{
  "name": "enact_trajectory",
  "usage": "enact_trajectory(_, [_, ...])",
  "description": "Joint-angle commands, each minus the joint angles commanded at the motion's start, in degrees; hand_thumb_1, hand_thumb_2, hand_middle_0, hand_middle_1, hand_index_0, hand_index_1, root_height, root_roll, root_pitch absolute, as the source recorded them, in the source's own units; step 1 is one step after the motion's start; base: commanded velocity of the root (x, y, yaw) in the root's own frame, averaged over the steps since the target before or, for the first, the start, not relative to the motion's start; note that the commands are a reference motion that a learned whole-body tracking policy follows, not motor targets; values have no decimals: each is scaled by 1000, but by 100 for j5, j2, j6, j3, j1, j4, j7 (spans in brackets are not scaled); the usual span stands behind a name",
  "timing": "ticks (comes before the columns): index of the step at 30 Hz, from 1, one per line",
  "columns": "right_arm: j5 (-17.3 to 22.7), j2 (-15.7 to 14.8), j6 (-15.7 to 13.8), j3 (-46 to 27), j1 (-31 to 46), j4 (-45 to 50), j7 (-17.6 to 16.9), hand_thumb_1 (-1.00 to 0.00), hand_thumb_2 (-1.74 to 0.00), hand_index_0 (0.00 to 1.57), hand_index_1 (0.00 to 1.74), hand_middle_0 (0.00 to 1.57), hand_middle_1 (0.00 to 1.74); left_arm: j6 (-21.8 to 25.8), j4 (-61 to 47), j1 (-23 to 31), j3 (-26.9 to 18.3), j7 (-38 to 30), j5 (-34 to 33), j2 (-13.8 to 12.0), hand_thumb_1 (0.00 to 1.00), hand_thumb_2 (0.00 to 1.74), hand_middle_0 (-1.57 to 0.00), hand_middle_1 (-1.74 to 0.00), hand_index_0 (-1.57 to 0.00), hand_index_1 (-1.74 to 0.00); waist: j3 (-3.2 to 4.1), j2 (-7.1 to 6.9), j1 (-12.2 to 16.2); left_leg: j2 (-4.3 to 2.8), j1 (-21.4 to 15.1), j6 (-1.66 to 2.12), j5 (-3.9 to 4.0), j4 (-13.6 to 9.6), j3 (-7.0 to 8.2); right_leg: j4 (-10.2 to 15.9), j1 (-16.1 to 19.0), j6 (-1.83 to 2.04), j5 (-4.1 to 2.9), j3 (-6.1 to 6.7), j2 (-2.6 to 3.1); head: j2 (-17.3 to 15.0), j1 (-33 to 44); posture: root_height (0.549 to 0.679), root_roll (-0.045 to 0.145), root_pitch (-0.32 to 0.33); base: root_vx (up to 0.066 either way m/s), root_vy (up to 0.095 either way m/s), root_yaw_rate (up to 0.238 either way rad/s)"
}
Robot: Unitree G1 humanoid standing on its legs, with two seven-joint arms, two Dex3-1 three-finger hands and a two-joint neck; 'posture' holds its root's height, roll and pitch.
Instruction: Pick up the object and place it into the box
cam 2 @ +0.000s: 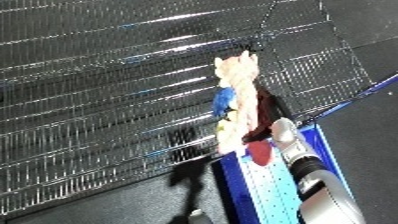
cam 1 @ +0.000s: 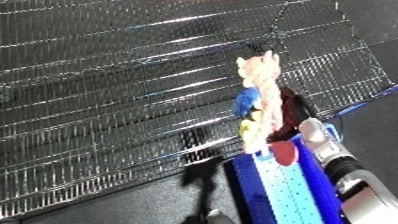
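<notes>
The plush toy [cam 1: 260,97], pale pink with blue and yellow patches, stands upright in my right hand [cam 1: 293,107], whose dark fingers curl round its side. I hold it above the far end of the blue bin [cam 1: 284,192], against the wire mesh surface [cam 1: 107,100] behind.

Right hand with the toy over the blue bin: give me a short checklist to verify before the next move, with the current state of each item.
1. Toy held by right hand: ok; it is raised, with dark fingers behind it.
2. Toy clear of the wire mesh surface: cannot tell.
3. Toy above the blue bin: not ok; only its lower end reaches the bin's far edge.
4. Bin opening unobstructed: ok; only its right edge is hidden by the wrist.
5. Left hand out of the way: ok; not in either view.
</notes>
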State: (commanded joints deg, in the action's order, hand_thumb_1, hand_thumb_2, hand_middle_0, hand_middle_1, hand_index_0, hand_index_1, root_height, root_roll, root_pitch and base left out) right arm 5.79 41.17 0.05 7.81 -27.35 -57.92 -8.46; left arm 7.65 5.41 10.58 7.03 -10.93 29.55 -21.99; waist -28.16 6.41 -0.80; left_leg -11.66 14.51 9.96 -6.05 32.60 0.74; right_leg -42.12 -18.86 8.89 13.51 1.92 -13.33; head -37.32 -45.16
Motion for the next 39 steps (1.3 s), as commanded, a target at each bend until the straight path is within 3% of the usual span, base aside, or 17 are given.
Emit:
enact_trajectory(5, [31, -24, -4, -6, 22, 185, -44, -950, -1653, 1492, 1653, 1492, 1653, -2, 45, -2, -36, 1, 7, 20, 1000, 1740, -1570, -1740, -1570, -1740, 14, -64, -3, -25, -15, 15, 2, -3, 14, 36, 42, -1, -20, -14, 2, 56, 54, 630, 49, -144, -18, 5, -17])
enact_trajectory(12, [256, 50, -54, -229, 208, 773, -128, -950, -1653, 1492, 1653, 1492, 1653, -19, 125, -47, -105, 9, 7, 6, 1000, 1740, -1570, -1740, -1570, -1740, 41, -158, 4, -46, -38, 26, 17, 17, -3, 66, 124, -12, -51, -32, -5, 142, 89, 631, 48, -156, -31, -2, 6])
enact_trajectory(21, [604, 41, -318, -954, 716, 2155, -505, -950, -1653, 1492, 1653, 1492, 1653, -70, 202, -117, -143, -22, -11, 28, 1000, 1740, -1570, -1740, -1570, -1740, 100, -272, 74, -73, -52, 14, 10, 101, -23, 52, 197, -25, -90, -42, -12, 319, 103, 630, 45, -174, -43, -1, 7])
enact_trajectory(29, [937, -266, -630, -1955, 1495, 3457, -899, -950, -1653, 1492, 1653, 1492, 1653, -107, 232, -124, -273, -62, -50, 93, 1000, 1740, -1570, -1740, -1570, -1740, 188, -385, 195, -105, -125, -21, -23, 182, -16, 22, 307, -26, -110, -54, -9, 551, -100, 629, 42, -197, -32, 2, -7])
enact_trajectory(39, [850, -685, -826, -3006, 2504, 4385, -1176, -950, -1653, 1492, 1653, 1492, 1653, -216, 251, -35, -432, -27, -103, 169, 1000, 1740, -1570, -1740, -1570, -1740, 314, -494, 424, -149, -278, -57, -128, 305, 18, 59, 531, -47, -120, -40, 25, 818, -690, 629, 38, -225, -17, 5, -34])
